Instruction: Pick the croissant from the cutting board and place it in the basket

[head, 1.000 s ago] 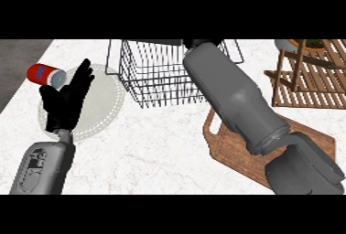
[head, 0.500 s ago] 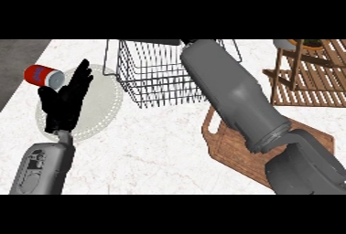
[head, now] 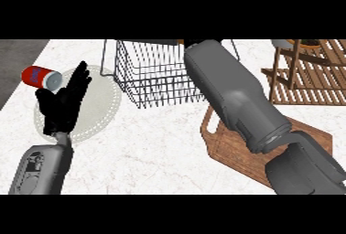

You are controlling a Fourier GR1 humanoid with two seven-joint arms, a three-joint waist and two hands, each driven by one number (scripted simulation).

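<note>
My right arm over the basket (head: 159,73)

My left robot hand (head: 64,103) rests open above the plate (head: 101,107). My right robot hand and the croissant are hidden; the board (head: 236,151) lies on the desk (head: 148,151).

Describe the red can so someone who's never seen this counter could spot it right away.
Start at the wire basket at the back of the white counter, then look left past the round pale plate. The red can lies on its side beyond the plate's far left rim, just left of the raised left hand; nothing else there is red.
</note>
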